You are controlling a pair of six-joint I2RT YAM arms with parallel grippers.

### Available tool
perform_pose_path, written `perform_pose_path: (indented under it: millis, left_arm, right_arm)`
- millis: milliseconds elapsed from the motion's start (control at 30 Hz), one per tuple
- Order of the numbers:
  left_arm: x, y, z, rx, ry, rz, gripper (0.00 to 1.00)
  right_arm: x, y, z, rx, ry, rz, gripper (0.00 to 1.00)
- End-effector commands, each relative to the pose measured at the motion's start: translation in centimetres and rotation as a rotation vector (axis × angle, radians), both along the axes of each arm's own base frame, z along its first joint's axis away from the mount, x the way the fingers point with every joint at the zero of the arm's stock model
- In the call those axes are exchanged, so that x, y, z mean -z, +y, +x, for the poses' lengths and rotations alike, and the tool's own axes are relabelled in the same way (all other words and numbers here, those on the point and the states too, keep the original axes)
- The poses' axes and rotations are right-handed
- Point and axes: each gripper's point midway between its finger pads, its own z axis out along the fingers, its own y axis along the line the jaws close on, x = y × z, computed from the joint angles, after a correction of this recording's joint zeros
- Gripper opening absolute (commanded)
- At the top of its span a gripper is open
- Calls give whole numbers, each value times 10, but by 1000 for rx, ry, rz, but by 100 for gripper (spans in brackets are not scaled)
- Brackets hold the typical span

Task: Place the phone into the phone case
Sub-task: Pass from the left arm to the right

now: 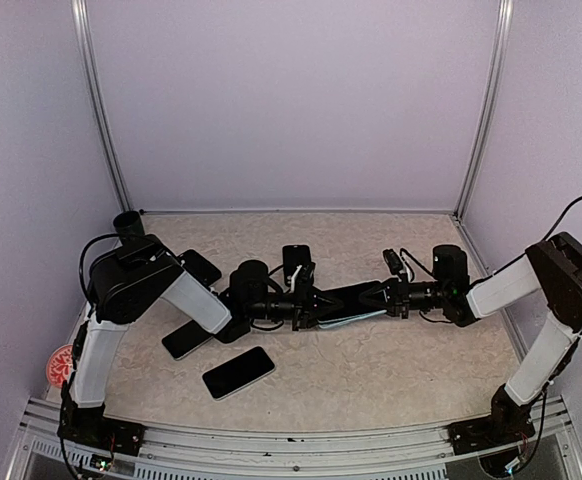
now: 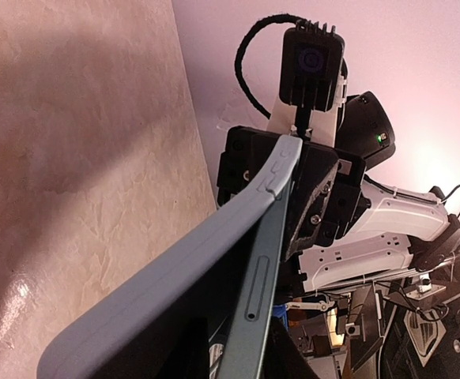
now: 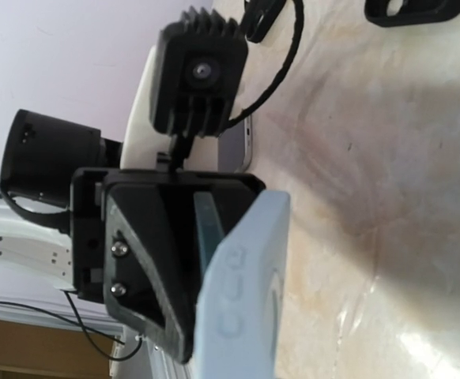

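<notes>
My right fingers point(image 2: 325, 185) clamp one end of the phone case point(image 2: 163, 300); whether my left fingers point(image 3: 151, 253) grip it I cannot tell. Loose there, it could sag toward the tabletop point(image 1: 371, 370) beneath.

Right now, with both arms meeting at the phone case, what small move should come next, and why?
Probably ease the left gripper off the phone case and leave it to the right gripper. The case spans between the two, one end in each, with the phone already partly in it, and some gripper must be free to press the phone in.
</notes>
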Motion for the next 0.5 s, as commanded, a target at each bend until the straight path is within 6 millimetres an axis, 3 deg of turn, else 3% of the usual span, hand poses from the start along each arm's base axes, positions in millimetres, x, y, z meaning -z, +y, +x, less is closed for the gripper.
perform_pose_path:
  millis: [0,467]
  left_arm:
    - [-34,7,9,-34,-40,-65,24]
    - [-37,28,20,-92,-86,-5,36]
  right_arm:
    - [1,4,-9,-38,-36,-1,1]
    - [-3,-2,-7,-27,-42,0,0]
